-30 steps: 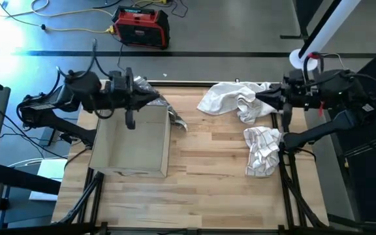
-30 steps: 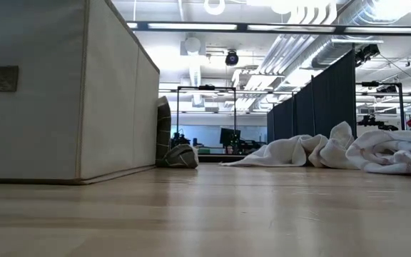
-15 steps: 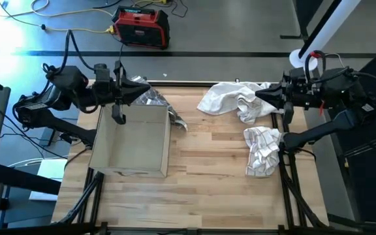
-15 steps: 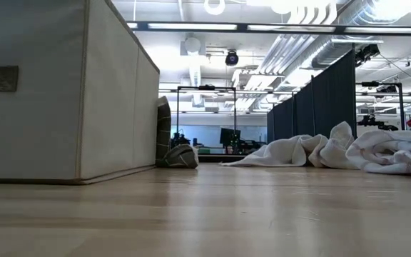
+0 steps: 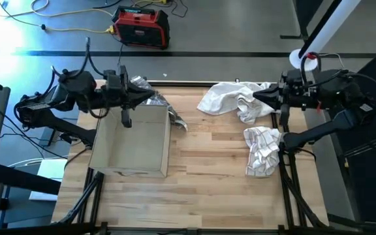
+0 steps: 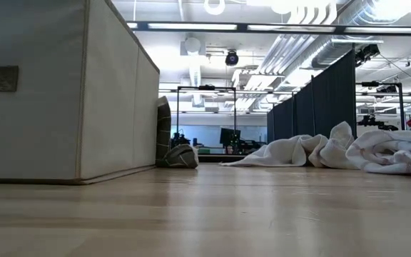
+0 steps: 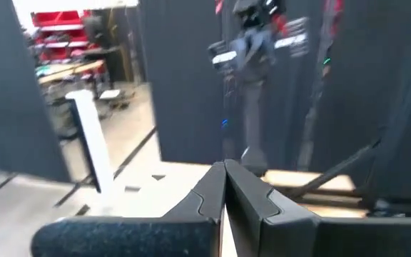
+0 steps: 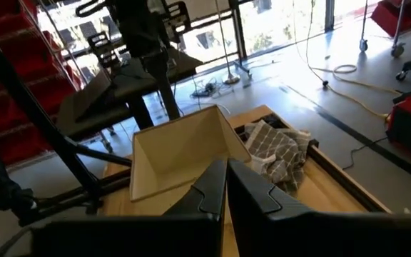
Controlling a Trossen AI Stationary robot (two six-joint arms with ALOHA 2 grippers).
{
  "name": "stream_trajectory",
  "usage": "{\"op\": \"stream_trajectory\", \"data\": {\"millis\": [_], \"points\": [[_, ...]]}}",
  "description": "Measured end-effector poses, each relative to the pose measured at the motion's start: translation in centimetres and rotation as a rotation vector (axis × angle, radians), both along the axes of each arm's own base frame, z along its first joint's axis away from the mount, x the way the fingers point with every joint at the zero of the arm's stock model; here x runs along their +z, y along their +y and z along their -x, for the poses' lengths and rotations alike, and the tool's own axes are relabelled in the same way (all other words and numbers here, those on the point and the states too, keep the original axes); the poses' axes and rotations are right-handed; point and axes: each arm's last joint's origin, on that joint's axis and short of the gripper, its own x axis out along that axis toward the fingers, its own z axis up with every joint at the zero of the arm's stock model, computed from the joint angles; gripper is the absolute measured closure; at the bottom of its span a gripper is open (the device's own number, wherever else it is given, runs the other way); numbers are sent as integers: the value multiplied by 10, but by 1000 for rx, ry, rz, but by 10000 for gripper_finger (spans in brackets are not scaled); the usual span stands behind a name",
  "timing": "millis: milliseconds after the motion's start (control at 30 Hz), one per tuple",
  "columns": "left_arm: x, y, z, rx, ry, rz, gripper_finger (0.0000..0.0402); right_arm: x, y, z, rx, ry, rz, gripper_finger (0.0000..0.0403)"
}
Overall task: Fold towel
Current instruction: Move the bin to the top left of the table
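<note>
Nearest edge of the table [image 5: 207,196] is just bare wood; checked towel [image 5: 261,151] sits crumpled on the right side, white towel [image 5: 232,99] bunched behind it; fabric bin [image 5: 133,140] on the left; left gripper [image 5: 150,95] and right gripper [image 5: 256,96] hover at the back, both pinched closed, holding nothing.

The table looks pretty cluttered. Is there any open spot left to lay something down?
Yes. The widest bare wood on the table lies between the fabric box and the checked towel, running to the near edge. The far edge is crowded: the white towel and a grey cloth lie there.
</note>
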Motion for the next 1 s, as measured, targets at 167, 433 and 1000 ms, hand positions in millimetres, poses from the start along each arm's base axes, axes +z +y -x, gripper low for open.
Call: {"op": "stream_trajectory", "data": {"millis": [167,433,1000], "points": [[-9,11,0,189,93,-21,361,-11,2,-13,22,106,6,402],[-37,55,-13,79,267,273,252,-24,5,-34,37,207,42,402],[-144,126,-42,-19,1254,218,171,-21,3,-17,74,223,104,402]]}}
